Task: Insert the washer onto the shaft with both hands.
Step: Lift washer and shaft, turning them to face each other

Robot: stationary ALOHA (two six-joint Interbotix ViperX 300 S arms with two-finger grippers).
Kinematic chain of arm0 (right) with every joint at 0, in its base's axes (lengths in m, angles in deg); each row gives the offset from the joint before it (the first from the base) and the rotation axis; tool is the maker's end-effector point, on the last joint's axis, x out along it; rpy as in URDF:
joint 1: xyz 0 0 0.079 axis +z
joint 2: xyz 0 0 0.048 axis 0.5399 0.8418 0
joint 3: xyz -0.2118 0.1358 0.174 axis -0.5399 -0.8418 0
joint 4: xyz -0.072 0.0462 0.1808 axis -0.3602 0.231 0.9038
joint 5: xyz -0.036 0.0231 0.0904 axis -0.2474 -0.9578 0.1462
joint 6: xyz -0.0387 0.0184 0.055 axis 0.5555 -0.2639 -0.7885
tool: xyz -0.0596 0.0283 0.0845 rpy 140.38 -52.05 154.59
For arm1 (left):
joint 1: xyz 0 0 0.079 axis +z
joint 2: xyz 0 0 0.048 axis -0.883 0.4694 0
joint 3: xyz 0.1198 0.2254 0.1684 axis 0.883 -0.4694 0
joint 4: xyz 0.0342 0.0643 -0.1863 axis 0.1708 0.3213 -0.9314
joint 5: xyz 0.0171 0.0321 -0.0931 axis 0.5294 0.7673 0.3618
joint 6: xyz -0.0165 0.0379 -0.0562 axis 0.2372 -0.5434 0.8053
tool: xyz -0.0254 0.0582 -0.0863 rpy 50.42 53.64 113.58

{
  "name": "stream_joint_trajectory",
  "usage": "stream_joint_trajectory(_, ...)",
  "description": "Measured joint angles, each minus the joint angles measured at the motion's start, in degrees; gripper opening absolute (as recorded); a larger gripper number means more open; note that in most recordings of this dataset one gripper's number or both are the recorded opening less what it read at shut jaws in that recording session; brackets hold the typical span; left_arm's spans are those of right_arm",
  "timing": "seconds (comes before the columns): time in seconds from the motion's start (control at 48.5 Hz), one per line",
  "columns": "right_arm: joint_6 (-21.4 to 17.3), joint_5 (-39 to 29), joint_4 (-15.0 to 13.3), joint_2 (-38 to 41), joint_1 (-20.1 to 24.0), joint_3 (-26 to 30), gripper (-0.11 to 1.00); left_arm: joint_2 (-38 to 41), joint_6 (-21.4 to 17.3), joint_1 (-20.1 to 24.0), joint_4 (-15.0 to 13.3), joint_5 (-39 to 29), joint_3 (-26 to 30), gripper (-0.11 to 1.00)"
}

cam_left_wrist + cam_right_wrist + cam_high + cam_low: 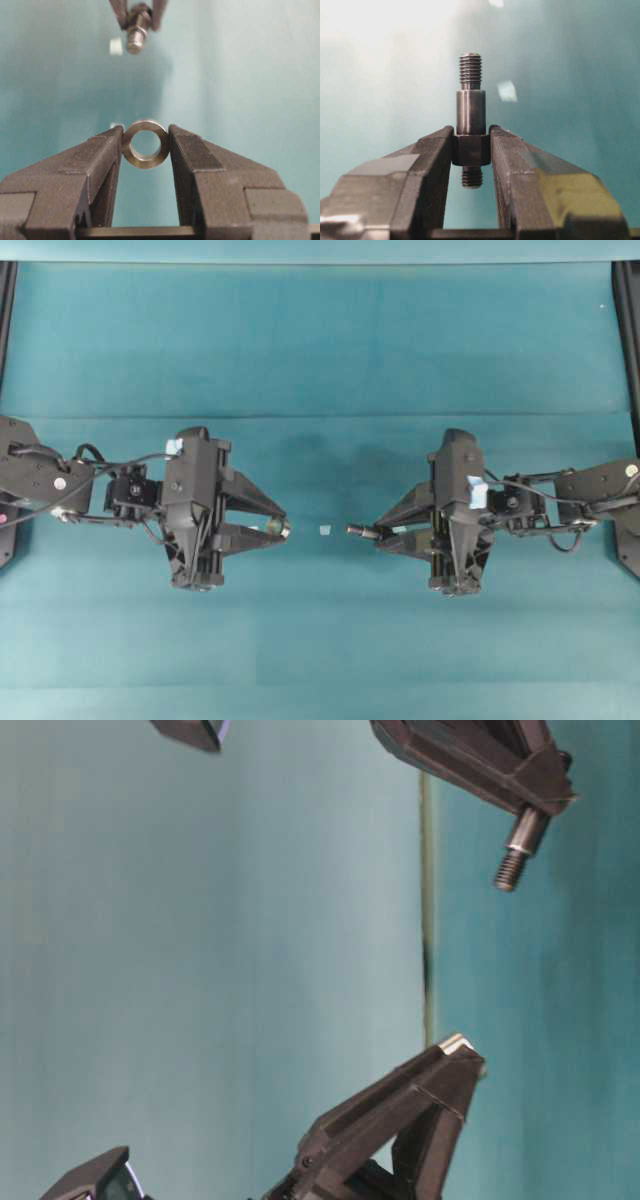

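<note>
My left gripper (pixel 145 135) is shut on the washer (pixel 145 143), a grey metal ring pinched at the fingertips with its hole facing along the gripper. In the overhead view the left gripper (pixel 281 530) points right with the washer (pixel 284 530) at its tip. The right gripper (pixel 471 134) is shut on the shaft (pixel 470 112), gripping its hexagonal middle; the threaded thin end sticks out beyond the tips. Overhead, the right gripper (pixel 382 533) points left, and the shaft (pixel 360 531) faces the washer across a gap. The left wrist view shows the shaft (pixel 136 37) ahead, slightly left of the ring's hole.
A small white tape bit (pixel 324 530) lies on the teal cloth (pixel 320 360) between the two grippers. Black frame posts (pixel 628 330) stand at the table's far corners. Both arms hover above the cloth.
</note>
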Motion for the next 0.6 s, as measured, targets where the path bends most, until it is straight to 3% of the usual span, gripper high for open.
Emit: stream_joint_trajectory(0.599, -0.18, 4.22, 0.0, 0.26, 0.35, -0.26, 0.0, 3.78, 0.35, 0.0, 0.0, 7.65, 0.79, 0.36)
